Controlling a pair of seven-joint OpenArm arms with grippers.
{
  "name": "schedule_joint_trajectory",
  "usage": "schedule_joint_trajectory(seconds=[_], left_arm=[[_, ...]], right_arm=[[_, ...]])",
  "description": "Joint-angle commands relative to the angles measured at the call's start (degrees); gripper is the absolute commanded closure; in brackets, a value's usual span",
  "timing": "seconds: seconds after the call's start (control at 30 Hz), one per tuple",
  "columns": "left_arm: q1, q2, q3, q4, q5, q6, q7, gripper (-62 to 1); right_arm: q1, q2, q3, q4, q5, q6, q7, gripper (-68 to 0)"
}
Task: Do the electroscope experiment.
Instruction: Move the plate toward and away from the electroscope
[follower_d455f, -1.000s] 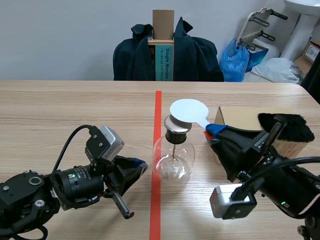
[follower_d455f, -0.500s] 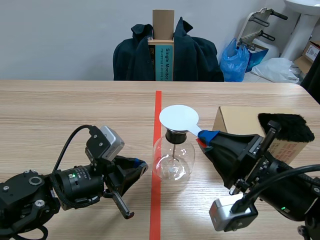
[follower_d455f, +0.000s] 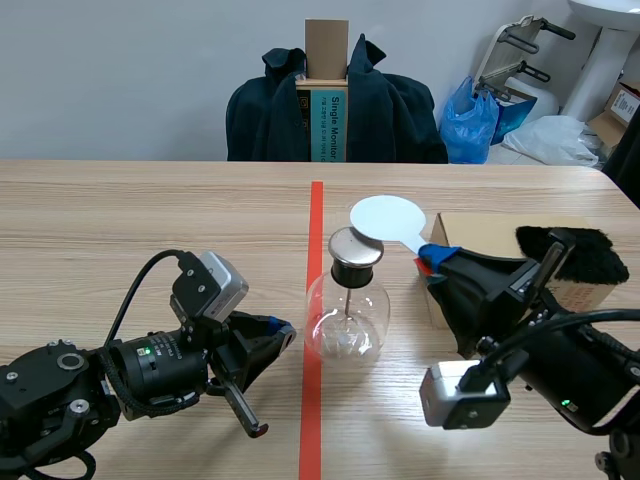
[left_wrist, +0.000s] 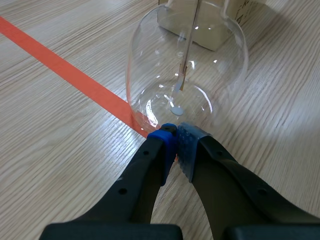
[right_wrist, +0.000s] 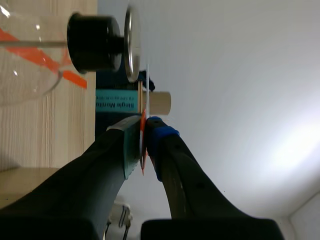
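The electroscope, a round glass flask (follower_d455f: 347, 322) with a black stopper (follower_d455f: 352, 270) and a metal disc (follower_d455f: 355, 246) on top, stands just right of the red tape line. My right gripper (follower_d455f: 432, 258) is shut on the red handle of a white round paddle (follower_d455f: 387, 218), held just right of and slightly above the disc. In the right wrist view the paddle (right_wrist: 143, 107) is edge-on between the fingers, close to the metal disc (right_wrist: 131, 42). My left gripper (left_wrist: 175, 134) is shut on nothing, its tips at the base of the flask (left_wrist: 187, 65).
A cardboard box (follower_d455f: 495, 238) with a tuft of black fur (follower_d455f: 575, 255) lies behind my right arm. Across the table stands a chair draped with a dark jacket (follower_d455f: 335, 110).
Half a second ago the white paddle was over the metal disc, covering it. It has swung back to the right and slightly up. The left arm has not moved.
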Motion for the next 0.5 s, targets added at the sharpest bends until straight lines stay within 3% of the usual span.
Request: schedule_joint_trajectory(seconds=[0.0,0.47], left_arm=[[-0.3,0.2,-0.3,1.0,-0.6,-0.1,-0.8,-1.9],[-0.3,0.2,-0.3,1.0,-0.6,-0.1,-0.8,-1.9]], right_arm=[[0.8,0.6,0.2,1.4,0.6,-0.8,-1.5,-0.8],[0.8,0.6,0.2,1.4,0.6,-0.8,-14.6,-0.8]])
